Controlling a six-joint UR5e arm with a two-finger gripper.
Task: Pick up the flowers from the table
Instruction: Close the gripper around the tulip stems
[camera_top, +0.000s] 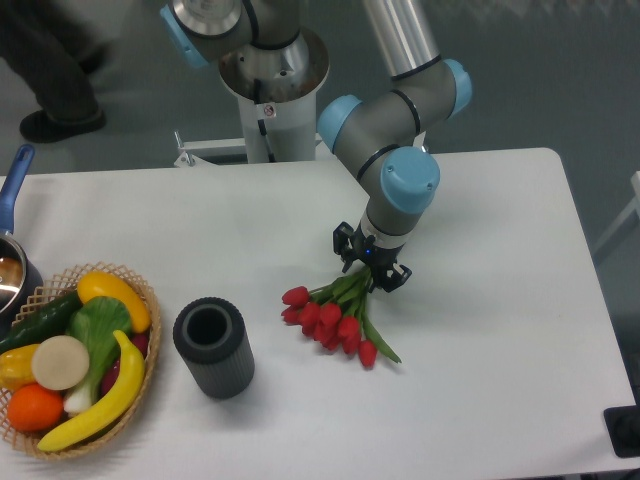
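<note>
Grasp step, I'd judge: the gripper (369, 264) sat low over the stem end of the flowers (335, 312), its two fingers straddling the green stems, one on each side. The fingers looked drawn in close around the stems, but from this angle I couldn't tell whether they were truly clamped or just closing. The bunch lay on the table (480, 330), red buds fanned out in front of and left of the fingers, one stem trailing down to their right. No visible lift; buds appeared to rest on the surface. Next move probably called for confirming a firm pinch on the stems, then a straight-up lift, slow enough that the loose bud end didn't swing or slip out. Hidden: stem tips and any tie band sat under the gripper body, and the fingertip contact itself was too small to make out.
</note>
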